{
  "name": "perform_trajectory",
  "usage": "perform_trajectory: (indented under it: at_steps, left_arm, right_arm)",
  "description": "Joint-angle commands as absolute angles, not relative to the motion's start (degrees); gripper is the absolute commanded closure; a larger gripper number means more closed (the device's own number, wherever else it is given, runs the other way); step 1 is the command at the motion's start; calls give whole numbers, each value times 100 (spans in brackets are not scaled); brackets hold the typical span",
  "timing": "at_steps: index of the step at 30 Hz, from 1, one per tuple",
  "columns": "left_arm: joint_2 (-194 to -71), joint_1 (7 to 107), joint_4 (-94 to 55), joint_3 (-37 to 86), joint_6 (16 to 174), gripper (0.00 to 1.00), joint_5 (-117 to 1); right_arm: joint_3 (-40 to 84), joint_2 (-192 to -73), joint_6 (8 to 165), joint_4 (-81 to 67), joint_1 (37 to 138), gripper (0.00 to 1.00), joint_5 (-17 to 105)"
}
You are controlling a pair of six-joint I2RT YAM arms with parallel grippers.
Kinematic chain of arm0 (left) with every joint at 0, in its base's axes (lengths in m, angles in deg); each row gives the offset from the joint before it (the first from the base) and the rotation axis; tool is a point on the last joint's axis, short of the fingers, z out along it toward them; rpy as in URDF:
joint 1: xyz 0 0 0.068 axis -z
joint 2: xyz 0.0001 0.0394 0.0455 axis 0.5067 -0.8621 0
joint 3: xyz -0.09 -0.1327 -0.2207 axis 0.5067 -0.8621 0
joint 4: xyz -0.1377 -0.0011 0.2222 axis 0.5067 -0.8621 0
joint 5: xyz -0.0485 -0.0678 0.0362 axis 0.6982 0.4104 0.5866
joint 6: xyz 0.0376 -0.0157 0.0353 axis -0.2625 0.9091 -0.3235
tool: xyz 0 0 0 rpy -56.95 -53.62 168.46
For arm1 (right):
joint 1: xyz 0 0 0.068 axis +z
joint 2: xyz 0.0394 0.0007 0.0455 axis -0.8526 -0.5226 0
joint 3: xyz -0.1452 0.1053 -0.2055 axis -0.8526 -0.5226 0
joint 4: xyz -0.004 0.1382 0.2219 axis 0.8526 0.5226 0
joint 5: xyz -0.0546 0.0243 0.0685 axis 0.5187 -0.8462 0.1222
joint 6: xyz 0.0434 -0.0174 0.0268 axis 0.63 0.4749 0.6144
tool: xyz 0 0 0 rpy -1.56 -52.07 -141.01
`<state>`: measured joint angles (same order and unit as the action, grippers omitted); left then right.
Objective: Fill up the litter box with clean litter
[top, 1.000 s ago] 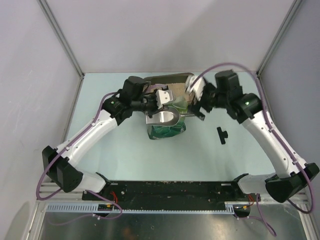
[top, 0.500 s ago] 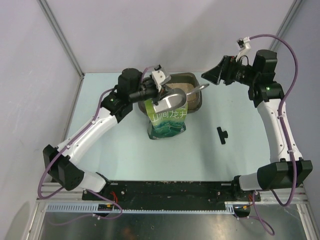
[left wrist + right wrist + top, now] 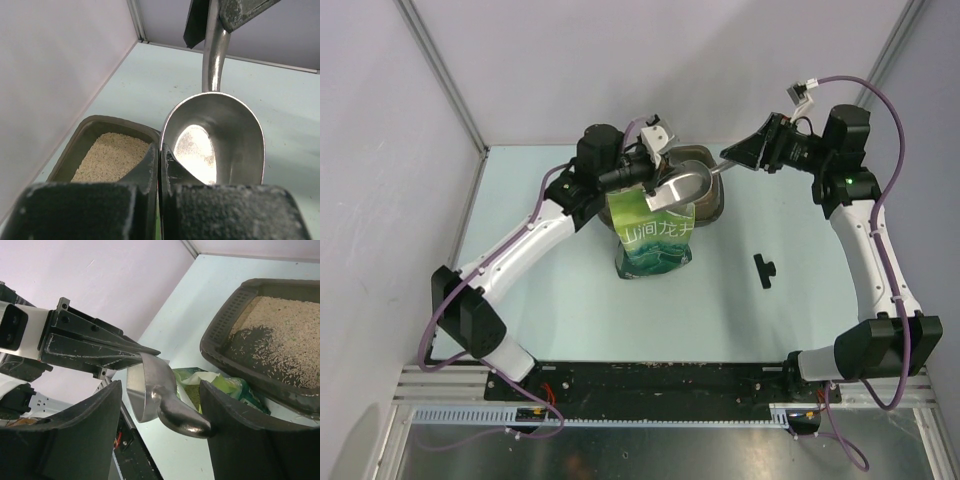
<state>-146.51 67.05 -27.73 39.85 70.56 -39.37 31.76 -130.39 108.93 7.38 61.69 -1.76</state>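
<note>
From above: the left hand (image 3: 658, 190) is clenched on the rim of a silver scoop (image 3: 684, 184), above a green bag (image 3: 655, 240). The litter box (image 3: 712, 207) sits behind on the surface (image 3: 540, 300).
Left wrist: beige litter (image 3: 112, 155) lies inside the box.
Right wrist: the right hand (image 3: 160, 385) is spread, straddling the scoop handle.

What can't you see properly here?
- Left wrist view: the litter box's near end hides behind the left tool.
- Top view: the scoop covers part of the litter box.
- Right wrist view: the scoop and right tool block the green bag's inside.
- Top view: the small black thing is too small to name.
</note>
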Motion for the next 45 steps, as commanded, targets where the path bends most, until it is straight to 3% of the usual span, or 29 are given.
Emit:
perform_trajectory:
  at_steps: [1, 12, 17, 21, 22, 23, 24, 25, 28, 34, 40, 45]
  left_arm:
    - [-14656, 6806, -2171, 4332, 7433, 100, -4088]
    - [-14691, 6912, -1819, 4147, 7266, 100, -4387]
    - [-14744, 6938, -1793, 4121, 7108, 100, -4378]
    - [-14779, 6947, -1793, 4112, 7055, 100, -4378]
    - [-14805, 6947, -1793, 4121, 7046, 99, -4387]
    - [-14823, 6947, -1802, 4156, 7046, 91, -4344]
    - [-14831, 6947, -1811, 4173, 7029, 77, -4300]
    - [-14805, 6938, -1837, 4191, 6994, 49, -4212]
    - [-14586, 6903, -2038, 4191, 6906, 26, -4132]
    - [-13866, 6552, -3566, 4156, 6573, 10, -3500]
    - [-13575, 6104, -5262, 4059, 5843, 9, -3745]
    - [-13566, 5936, -5590, 3831, 5579, 10, -3693]
  right_arm:
    - [3192, -12821, 11019, 407, 6306, 35, -379]
    - [3165, -12777, 10905, 451, 6315, 51, -335]
    - [3086, -12742, 10879, 354, 6280, 66, -370]
    - [3077, -12716, 10686, 249, 6192, 100, -555]
    - [3069, -12715, 10703, 197, 6157, 100, -607]
    - [3086, -12707, 10720, 144, 6122, 100, -695]
    - [3095, -12698, 10729, 143, 6087, 100, -678]
    - [3112, -12654, 10677, 195, 5965, 100, -591]
    - [3244, -12680, 10685, 205, 5589, 100, -529]
    - [3964, -12856, 9966, 1249, 5331, 100, -134]
    - [4465, -13172, 9570, 1865, 5392, 100, -37]
    - [4791, -13304, 8869, 2331, 5831, 100, 237]
